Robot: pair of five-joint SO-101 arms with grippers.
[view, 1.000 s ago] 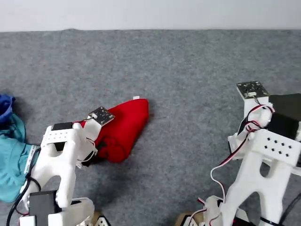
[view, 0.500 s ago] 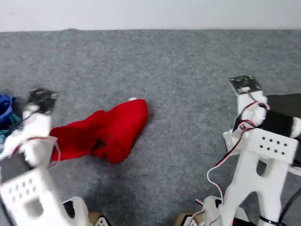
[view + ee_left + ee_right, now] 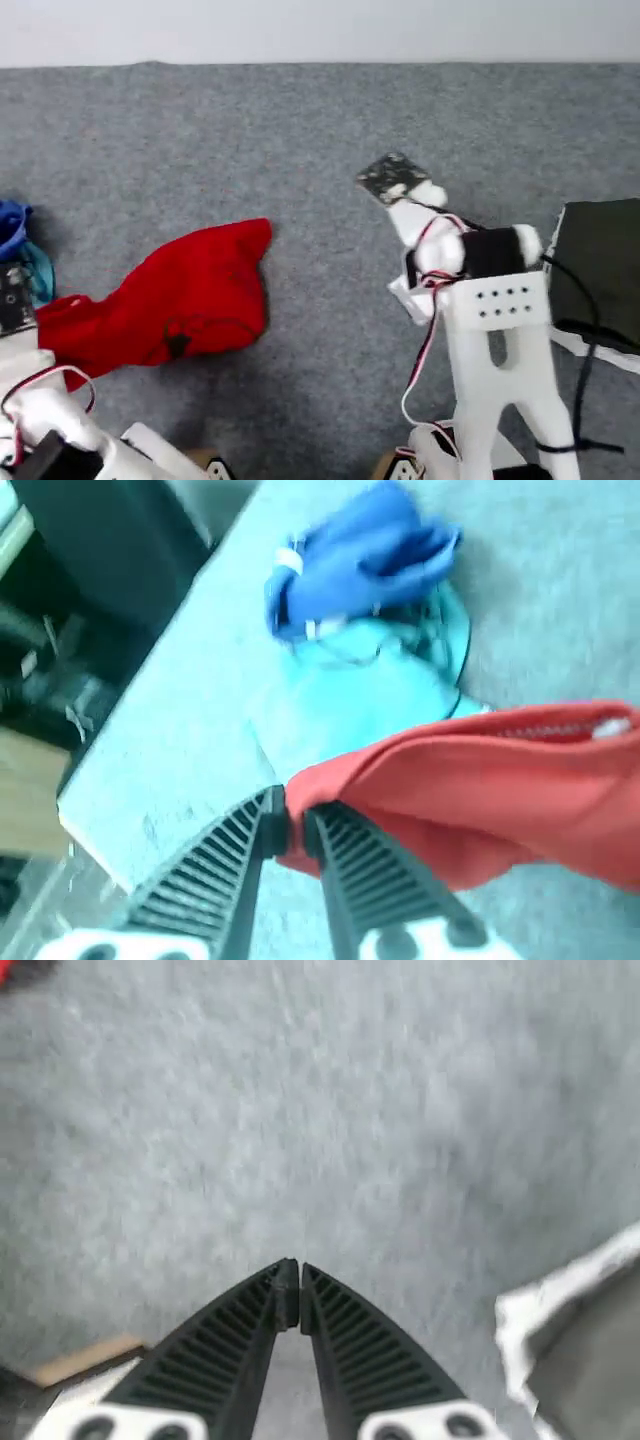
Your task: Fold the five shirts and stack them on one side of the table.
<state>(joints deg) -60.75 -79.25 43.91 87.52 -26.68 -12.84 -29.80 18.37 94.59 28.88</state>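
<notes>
Left of centre on the grey felt-covered table (image 3: 330,140), crumpled red cloth shirt (image 3: 180,300), left end pinched in the black ribbed left gripper (image 3: 290,825) down at the front left corner. Behind that, hard on the left edge, rumpled teal cloth shirt (image 3: 360,690), bunched blue cloth shirt (image 3: 360,550) touching its far side. Right of centre, black ribbed right gripper (image 3: 290,1295) over bare table. Far right edge, flat black folded cloth (image 3: 600,260)

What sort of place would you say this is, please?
Probably a robotics test bench, not a home: a table in grey felt-like covering, a white jointed arm with loose wiring, and the left gripper shut on a red shirt beside a teal shirt.
</notes>
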